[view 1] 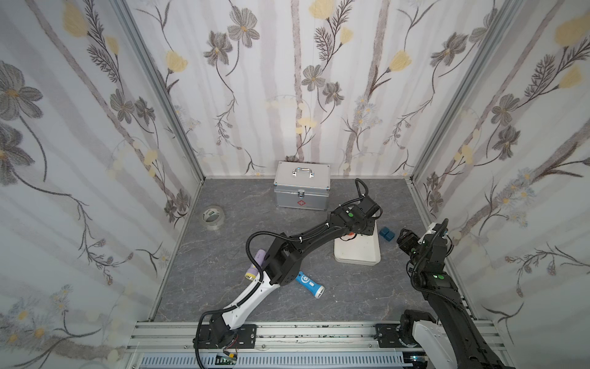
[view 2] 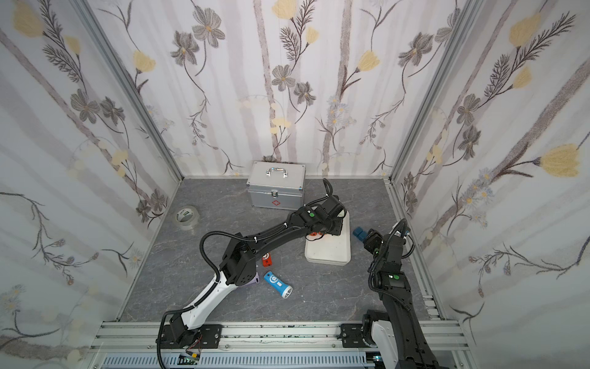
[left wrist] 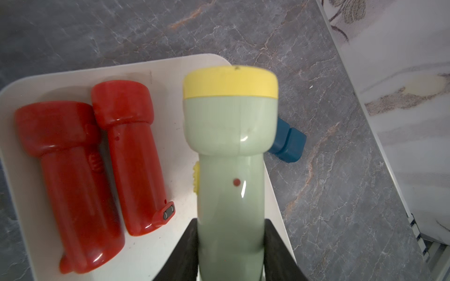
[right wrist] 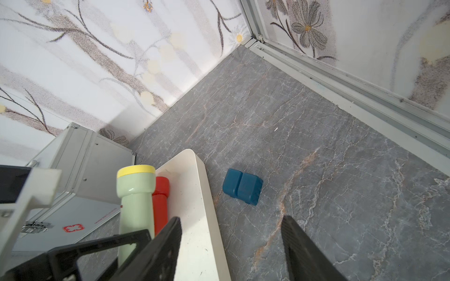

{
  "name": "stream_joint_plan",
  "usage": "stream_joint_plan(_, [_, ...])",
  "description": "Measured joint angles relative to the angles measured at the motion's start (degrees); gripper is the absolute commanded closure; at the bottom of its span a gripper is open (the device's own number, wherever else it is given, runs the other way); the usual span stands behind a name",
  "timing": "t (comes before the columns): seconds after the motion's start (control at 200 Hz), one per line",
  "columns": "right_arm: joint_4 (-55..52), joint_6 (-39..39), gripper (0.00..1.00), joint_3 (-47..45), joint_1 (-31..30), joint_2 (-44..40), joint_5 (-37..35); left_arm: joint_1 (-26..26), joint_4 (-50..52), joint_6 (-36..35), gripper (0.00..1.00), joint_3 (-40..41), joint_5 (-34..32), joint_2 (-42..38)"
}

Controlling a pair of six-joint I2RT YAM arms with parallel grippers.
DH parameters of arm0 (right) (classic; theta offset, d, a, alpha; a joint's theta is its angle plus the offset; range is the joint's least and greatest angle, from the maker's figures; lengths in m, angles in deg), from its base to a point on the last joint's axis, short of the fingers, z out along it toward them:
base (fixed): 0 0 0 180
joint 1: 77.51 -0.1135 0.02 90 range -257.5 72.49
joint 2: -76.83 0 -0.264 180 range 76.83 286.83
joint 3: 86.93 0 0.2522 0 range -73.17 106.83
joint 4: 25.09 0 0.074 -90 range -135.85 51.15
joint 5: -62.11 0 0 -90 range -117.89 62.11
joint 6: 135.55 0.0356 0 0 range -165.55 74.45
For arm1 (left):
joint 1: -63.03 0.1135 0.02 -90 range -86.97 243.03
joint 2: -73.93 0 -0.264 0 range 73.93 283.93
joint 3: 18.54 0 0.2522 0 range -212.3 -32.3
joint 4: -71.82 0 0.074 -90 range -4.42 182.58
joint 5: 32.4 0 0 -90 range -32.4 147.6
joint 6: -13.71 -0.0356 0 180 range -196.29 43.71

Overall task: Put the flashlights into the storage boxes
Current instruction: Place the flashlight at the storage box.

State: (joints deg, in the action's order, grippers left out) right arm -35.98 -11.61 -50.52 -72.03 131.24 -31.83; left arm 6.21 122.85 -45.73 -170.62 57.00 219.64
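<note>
Worktop [view 1: 223,230]: grey, stone-look.
Tray [left wrist: 168,73]: white, 2 red flashlights [left wrist: 131,158] lying side by side inside.
Green flashlight [left wrist: 231,146]: tail clamped in left jaws, long axis parallel to the reds, over the tray's free side beside them.
Right jaws: part-open, empty, farther off.

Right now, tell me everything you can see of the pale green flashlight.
The pale green flashlight is glossy plastic: slim handle, wider head with a yellow front ring, a yellow ribbed switch on one side, a small red dot. The left gripper is shut on its tail end, black fingers on both sides. It hangs over the white tray, beside two red flashlights; whether it touches the tray cannot be told.
</note>
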Motion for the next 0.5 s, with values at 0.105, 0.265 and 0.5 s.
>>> stream_joint_plan(0.105, [-0.11,0.57,0.34,-0.61,0.04,-0.24,0.31,0.07,0.55,2.01,0.64,-1.36,-2.73,2.51])
stream_joint_plan(0.265, [-0.63,1.36,0.34,-1.77,0.07,-1.33,0.85,0.42,0.50,4.96,0.63,-3.43,-6.88,5.05])
stream_joint_plan(0.5, [-1.20,1.84,0.34,-2.43,0.11,-2.58,2.34,0.28,-0.20,6.58,0.63,-8.11,-8.24,9.03])
